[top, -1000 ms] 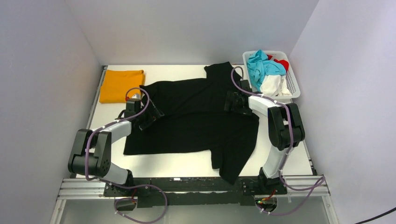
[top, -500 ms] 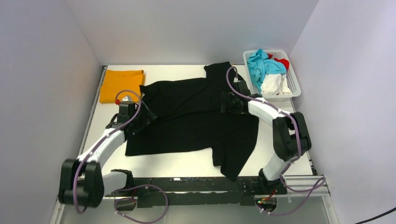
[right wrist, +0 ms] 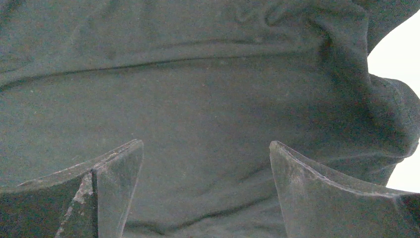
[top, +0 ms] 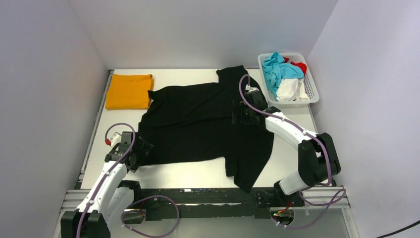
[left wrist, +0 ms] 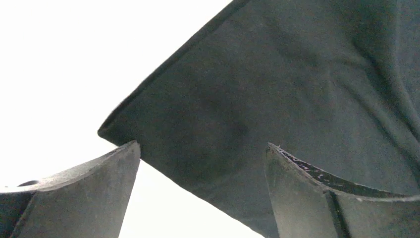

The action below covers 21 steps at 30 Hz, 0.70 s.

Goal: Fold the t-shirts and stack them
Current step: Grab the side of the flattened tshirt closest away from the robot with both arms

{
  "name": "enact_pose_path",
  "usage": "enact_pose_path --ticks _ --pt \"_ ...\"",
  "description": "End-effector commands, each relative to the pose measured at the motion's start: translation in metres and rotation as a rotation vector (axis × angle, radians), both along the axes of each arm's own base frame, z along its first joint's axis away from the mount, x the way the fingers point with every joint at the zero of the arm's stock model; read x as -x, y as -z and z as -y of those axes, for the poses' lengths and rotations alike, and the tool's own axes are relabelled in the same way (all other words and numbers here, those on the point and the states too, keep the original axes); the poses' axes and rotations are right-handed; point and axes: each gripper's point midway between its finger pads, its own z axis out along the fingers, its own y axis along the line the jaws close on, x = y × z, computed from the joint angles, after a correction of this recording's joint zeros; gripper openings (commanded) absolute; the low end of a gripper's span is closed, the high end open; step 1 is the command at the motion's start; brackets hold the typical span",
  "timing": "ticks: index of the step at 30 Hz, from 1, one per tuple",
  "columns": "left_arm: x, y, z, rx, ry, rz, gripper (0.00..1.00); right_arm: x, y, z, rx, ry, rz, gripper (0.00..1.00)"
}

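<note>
No text, label, brand, number or sign can be read anywhere here.

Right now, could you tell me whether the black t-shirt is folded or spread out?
Spread out: the black t-shirt lies flat across the table, with its body and both sleeves unfolded.

The black t-shirt covers the middle of the surface, from the far edge to the near edge. Bare strips run along the left edge, the near edge left of the trailing sleeve, and the right edge. A folded orange t-shirt fills the far left corner and a white basket blocks the far right corner. Walls close off the left, far and right sides. The right arm crosses the right strip, and the left claw, spread wide, occupies the shirt's near left corner.
</note>
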Motion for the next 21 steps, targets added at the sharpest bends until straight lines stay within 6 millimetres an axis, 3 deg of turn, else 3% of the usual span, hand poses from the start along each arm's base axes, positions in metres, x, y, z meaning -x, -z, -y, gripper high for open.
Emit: enact_pose_path --ticks 1,5,10,18,21 --pt "0.014 0.015 -0.006 0.022 -0.108 -0.087 0.95 -0.011 -0.017 0.001 -0.019 0.028 0.071 1.00" --pt "0.021 0.027 -0.009 0.018 -0.148 -0.128 0.87 -0.012 -0.016 0.000 -0.022 0.028 0.078 1.00" --pt "0.010 0.038 -0.003 0.058 -0.156 -0.119 0.64 -0.011 -0.013 0.001 -0.012 0.030 0.065 1.00" --pt "0.013 0.043 -0.004 0.041 -0.158 -0.184 0.01 -0.011 -0.014 0.004 -0.003 0.043 0.064 1.00" --pt "0.008 0.040 -0.004 0.037 -0.137 -0.157 0.00 -0.006 -0.014 0.007 0.006 0.046 0.047 1.00"
